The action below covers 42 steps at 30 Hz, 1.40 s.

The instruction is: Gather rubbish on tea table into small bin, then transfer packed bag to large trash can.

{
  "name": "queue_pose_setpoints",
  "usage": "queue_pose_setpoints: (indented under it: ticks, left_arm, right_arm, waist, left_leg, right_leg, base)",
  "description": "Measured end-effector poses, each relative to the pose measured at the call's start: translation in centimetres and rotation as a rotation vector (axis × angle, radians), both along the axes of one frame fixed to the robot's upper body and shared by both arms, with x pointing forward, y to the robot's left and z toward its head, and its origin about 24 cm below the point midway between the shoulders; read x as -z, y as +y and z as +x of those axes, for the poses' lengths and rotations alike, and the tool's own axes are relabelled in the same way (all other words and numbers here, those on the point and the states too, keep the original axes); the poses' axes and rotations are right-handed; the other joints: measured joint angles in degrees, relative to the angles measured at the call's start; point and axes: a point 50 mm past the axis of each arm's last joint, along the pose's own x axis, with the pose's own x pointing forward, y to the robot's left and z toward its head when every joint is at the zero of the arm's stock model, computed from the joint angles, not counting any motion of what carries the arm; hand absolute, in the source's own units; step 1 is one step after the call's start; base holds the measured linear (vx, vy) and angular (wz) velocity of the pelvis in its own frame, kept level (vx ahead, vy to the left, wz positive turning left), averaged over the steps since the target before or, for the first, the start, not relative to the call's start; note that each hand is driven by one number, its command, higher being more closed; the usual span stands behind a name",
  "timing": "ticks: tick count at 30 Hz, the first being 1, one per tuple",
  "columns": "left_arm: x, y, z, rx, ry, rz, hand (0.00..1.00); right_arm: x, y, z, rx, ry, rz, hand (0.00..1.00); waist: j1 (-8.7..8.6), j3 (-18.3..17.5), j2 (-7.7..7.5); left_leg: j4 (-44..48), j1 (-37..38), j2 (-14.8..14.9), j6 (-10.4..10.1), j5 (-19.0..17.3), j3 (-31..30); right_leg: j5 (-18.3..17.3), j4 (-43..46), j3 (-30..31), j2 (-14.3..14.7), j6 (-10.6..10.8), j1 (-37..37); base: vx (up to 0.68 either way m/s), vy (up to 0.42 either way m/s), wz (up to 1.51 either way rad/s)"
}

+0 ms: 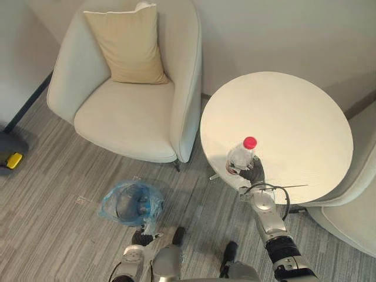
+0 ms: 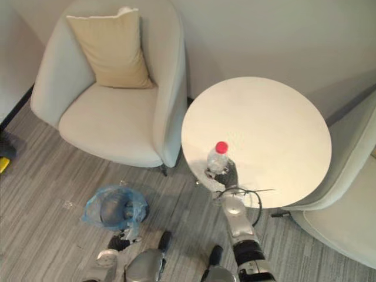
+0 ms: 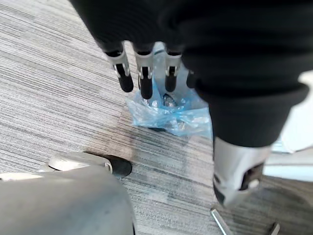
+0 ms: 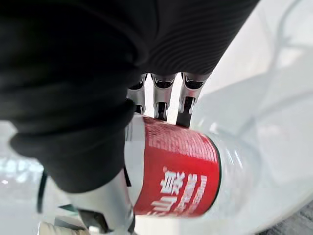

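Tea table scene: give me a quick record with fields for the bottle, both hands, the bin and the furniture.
bottle: clear plastic, red cap and red label, upright at the near edge of the round tea table
right hand: fingers curled round the bottle
left hand: low above the floor, fingers straight, next to the small bin
small bin: on the floor, lined with a blue bag
armchair: cream, beyond the bin, with a cushion against its back
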Motion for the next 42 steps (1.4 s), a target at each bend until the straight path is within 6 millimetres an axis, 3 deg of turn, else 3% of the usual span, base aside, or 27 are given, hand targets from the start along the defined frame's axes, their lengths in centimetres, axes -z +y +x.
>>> queue_pose_setpoints:
  ticks: [12,22,32,42]
  left_arm:
    - [0.0,0.1,-0.1,-0.004,0.004,-0.002,0.0]
    - [0.6,0.6,-1.3,0.012,0.056,0.015,0.0]
    - [1.4,-0.8,-2.8,0.078,0.125,-0.008,0.0]
    - [1.6,-1.2,-3.3,0.077,0.143,-0.02,0.0]
  right_arm:
    - [-1.3,0.3,-1.2,-0.009,-0.077,0.072,1.0]
    - [-1.3,-0.3,-4.7,-0.042,-0.095,0.068,1.0]
    - [0.2,-1.0,-7.6,-0.026,-0.03,0.03,1.0]
    - [0.2,-0.7,-8.4,-0.051,-0.017,-0.041,1.0]
  waist:
    - [-0.15,-0.1,-0.22]
    - [-2.58,-2.79,-1.98]
    - [-5.54,-6.08,-2.12]
    - [-6.04,-7.19,-1.64]
  left_leg:
    - [0.01,0.97,0.05,-0.02,0.01,0.26]
    - [-0.94,3.68,0.31,0.04,0.27,3.11]
    - [-2.88,7.6,0.82,0.33,0.63,6.98]
    - [-2.69,9.04,0.96,0.36,0.73,7.07]
  right_leg:
    - [0.05,-0.08,0.31,-0.04,0.01,0.92]
    - [2.43,-3.22,3.81,0.21,0.31,2.8]
    - [4.51,-5.25,7.82,0.4,0.52,4.62]
    - [4.64,-5.24,7.38,0.34,0.59,6.24]
  base:
    - [-0.01,0.006,-0.01]
    - [-0.03,0.02,-0.17]
    - [-0.05,0.024,-0.21]
    - [-0.02,0.009,0.0]
